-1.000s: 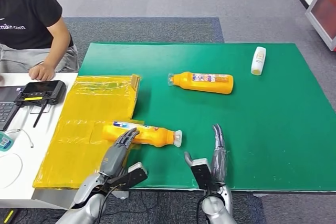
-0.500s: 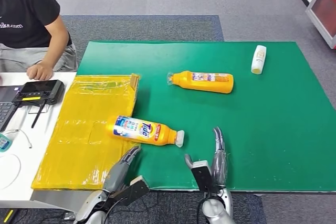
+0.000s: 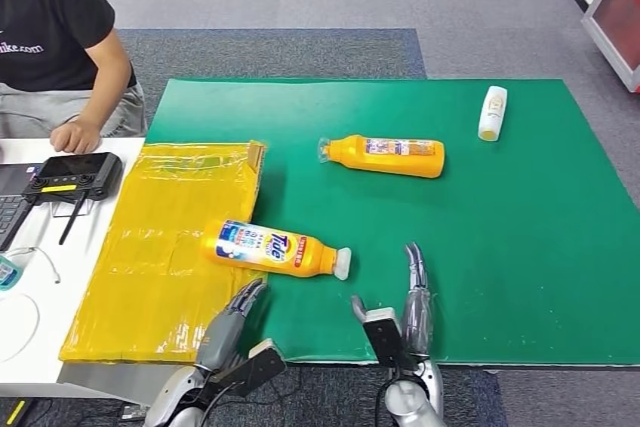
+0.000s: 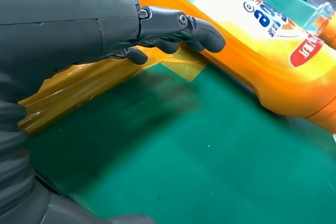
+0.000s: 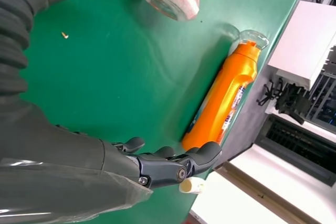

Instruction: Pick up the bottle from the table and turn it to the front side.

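Observation:
An orange bottle (image 3: pixel 273 249) lies on its side at the near left of the green mat (image 3: pixel 483 237), blue-and-white front label facing up, clear cap pointing right; the left wrist view shows it close up (image 4: pixel 253 30). My left hand (image 3: pixel 230 325) hovers just short of it, fingers slightly bent and close together, holding nothing (image 4: pixel 118 24). My right hand (image 3: pixel 407 312) rests at the mat's near edge, fingers extended, nothing in it (image 5: pixel 158 166). A second orange bottle (image 3: pixel 389 156) lies farther back, also seen from the right wrist (image 5: pixel 222 98).
A yellow plastic sheet (image 3: pixel 166 247) covers the mat's left end, under the near bottle's base. A small white bottle (image 3: pixel 492 114) lies at the back right. A person's hand (image 3: pixel 75 135) rests on the white table beside a black controller (image 3: pixel 75 175) and a laptop.
My left hand has let go of the near bottle and drawn back toward me. The bottle now lies with its front label up. My right hand has not moved.

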